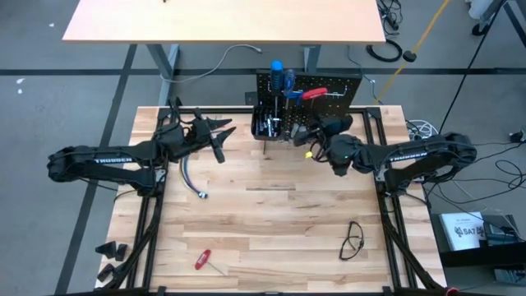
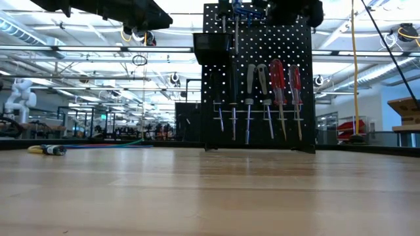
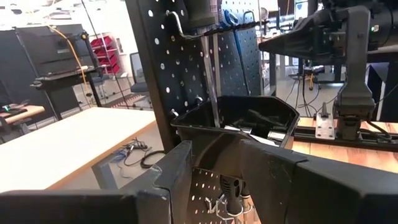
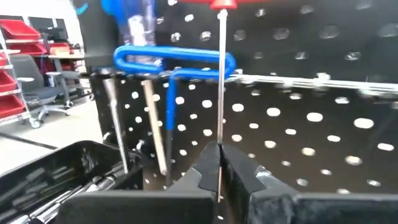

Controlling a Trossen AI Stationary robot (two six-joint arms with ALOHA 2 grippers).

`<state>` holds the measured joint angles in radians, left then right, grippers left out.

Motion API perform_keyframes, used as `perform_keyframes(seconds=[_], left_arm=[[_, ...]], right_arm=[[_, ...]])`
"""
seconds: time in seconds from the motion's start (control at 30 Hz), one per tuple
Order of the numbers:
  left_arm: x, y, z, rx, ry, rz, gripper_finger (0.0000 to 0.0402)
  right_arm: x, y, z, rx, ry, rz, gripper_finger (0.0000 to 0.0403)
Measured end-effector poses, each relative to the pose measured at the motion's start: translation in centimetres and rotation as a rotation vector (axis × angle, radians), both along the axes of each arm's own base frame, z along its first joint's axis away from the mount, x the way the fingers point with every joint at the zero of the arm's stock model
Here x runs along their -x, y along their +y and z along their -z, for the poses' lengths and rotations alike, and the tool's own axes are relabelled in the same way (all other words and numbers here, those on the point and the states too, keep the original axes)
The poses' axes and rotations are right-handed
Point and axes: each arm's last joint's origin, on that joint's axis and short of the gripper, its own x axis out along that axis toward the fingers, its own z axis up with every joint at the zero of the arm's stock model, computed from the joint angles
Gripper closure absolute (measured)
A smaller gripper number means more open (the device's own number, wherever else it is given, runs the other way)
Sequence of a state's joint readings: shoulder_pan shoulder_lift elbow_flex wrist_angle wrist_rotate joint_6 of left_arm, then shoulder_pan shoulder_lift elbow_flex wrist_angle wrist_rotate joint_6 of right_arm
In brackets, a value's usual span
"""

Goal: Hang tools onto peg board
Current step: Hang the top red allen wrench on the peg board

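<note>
The peg board (image 1: 308, 86) stands upright at the far middle edge of the surface (image 1: 271, 222), with a bin (image 1: 268, 123) on the left of its front and screwdrivers (image 2: 283, 82) hanging in a row on its hooks. The left hand (image 1: 220, 131) is just left of the bin, and the right hand (image 1: 297, 136) is just right of it, closed around a thin shaft (image 4: 221, 93) at the board. A bundle of wires (image 1: 191, 177) lies on the surface near the left arm, a loose screwdriver (image 1: 202, 260) near the front left, and a pair of glasses (image 1: 353, 240) near the front right.

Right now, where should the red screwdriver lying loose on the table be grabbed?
Take the red screwdriver by its handle, from straight above: it lies flat on the table, and the handle is thicker than its thin shaft.
</note>
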<state>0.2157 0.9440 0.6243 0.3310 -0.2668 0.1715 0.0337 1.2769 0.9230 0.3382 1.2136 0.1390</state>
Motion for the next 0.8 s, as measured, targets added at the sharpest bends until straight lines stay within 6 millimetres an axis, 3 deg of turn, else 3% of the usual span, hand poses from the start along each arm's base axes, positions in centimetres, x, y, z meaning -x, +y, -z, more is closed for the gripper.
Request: perform_keyframes(seconds=[0.2,0.8], left_arm=[[0.0,0.0,0.0,-0.017,0.008,0.0,0.0263],[0.0,0.0,0.04,-0.023,0.017,0.0,0.0263]], right_arm=[[-1.08,-0.57,0.85,0.02,0.044,0.007,0.0403],[-0.77,-1.09,0.72,0.033,0.081,0.085,0.0403]])
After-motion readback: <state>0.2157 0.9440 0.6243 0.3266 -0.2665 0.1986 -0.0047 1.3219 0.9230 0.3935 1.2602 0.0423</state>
